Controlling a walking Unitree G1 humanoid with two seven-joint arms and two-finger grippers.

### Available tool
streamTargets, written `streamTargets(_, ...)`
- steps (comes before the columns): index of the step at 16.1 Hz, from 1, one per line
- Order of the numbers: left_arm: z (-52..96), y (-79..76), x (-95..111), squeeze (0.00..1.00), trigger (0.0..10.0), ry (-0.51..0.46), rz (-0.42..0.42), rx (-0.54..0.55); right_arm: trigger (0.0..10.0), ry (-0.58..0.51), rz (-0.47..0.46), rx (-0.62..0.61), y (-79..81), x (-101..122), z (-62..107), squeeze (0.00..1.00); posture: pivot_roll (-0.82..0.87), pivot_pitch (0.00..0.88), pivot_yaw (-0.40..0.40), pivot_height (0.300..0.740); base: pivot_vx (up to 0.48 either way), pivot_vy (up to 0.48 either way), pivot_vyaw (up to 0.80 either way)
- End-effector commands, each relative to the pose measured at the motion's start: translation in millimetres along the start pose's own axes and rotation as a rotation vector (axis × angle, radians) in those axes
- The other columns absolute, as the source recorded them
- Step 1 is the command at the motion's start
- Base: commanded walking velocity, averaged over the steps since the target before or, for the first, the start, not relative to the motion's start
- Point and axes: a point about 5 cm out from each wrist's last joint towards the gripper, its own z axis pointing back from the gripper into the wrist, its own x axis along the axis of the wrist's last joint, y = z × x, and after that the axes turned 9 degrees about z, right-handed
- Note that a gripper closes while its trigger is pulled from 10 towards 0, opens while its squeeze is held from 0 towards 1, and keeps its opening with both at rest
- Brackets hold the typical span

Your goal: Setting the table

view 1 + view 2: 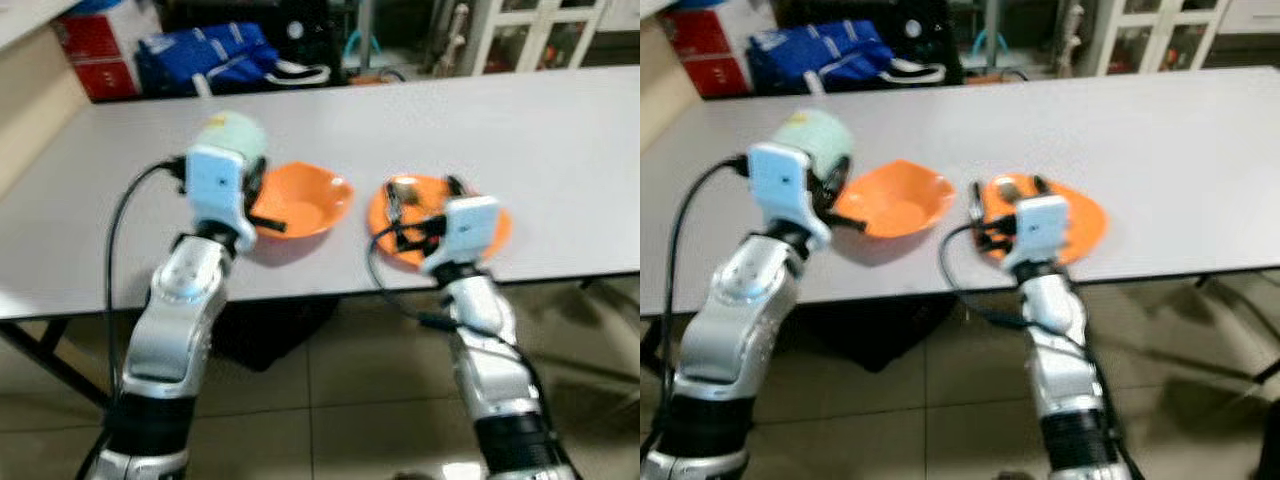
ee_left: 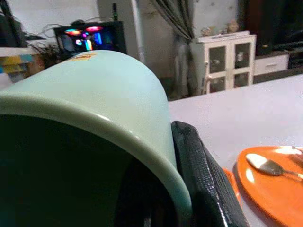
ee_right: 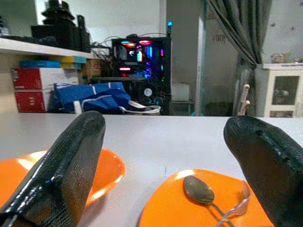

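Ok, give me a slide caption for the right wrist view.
Open right gripper hovers low over an orange plate holding a spoon.

- A lived-in room of a home is suggested, doubling as a work corner.
- A long grey bench (image 1: pixel 520 130) is seen under the tools.
- Beyond the tools, a computer tower (image 3: pixel 142 61) lit in colours, a white glazed cabinet (image 2: pixel 227 59), grey curtains (image 3: pixel 241 33) and a blue bag (image 3: pixel 92 97) are seen.
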Motion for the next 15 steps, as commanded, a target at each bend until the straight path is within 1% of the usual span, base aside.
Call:
streamTargets(1, -1.2, 2.2, 1.1, 0.0, 0.0, -0.002, -0.005, 0.02, 10.0, -0.003, 0.013, -0.001, -1.7, 0.8, -0.4, 0.0, -0.15, 0.0, 0.114, 0.74, 0.296, -0.371, 0.0)
streamTargets(8, -2.3, 7.5, 0.0, 0.0, 0.0, 0.003, -0.006, 0.043, 10.0, 0.008, 0.008, 0.011, 1.6, -1.9, 3.3, 0.0, -0.16, 0.0, 0.119, 0.74, 0.346, -0.327, 0.0)
streamTargets(14, -3.5, 8.2, -0.1, 0.0, 0.0, 0.007, -0.015, 0.042, 10.0, 0.014, 0.005, 0.015, 3.1, -2.8, 5.0, 0.0, -0.16, 0.0, 0.121, 0.74, 0.376, -0.292, 0.0)
streamTargets(15, -4.0, 6.7, -1.8, 0.0, 0.0, 0.024, -0.032, 0.024, 10.0, 0.015, 0.004, 0.017, 3.6, -3.0, 5.2, 0.0, -0.16, 0.0, 0.12, 0.74, 0.371, -0.296, 0.0)
